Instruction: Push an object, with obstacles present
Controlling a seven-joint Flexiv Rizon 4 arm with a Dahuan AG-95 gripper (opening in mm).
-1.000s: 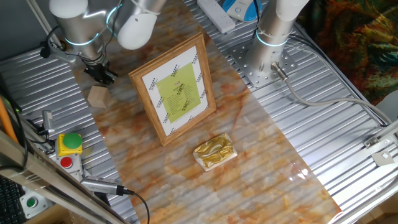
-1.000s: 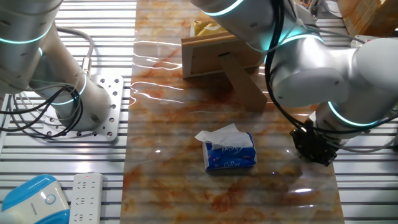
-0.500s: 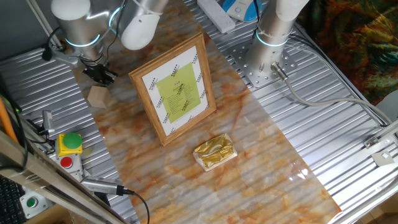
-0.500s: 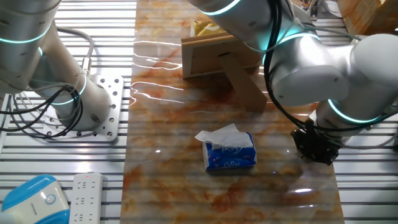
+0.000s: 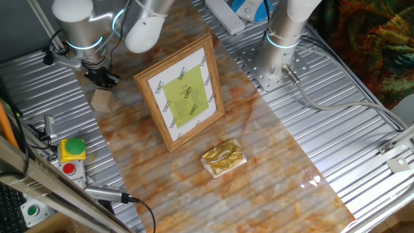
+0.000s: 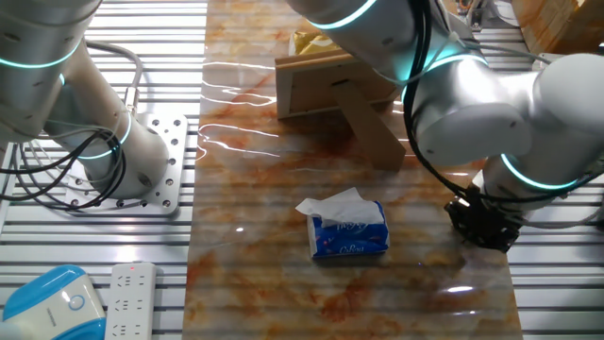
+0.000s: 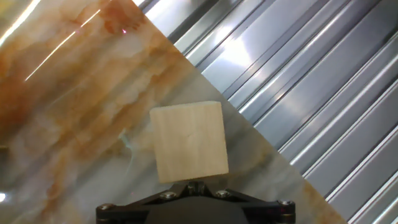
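At mat's edge by ribbed metal, wooden block (image 5: 101,100) unmoved; gripper (image 5: 102,77) has crept slightly back, just behind it. Finger opening: closed, holds nothing. Push not started; picture frame (image 5: 181,92) beside.

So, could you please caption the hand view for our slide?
Gripper poised behind the wooden block at the marbled mat's edge.

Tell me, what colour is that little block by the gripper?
Plain light tan wood, the block; clearest in the hand view.
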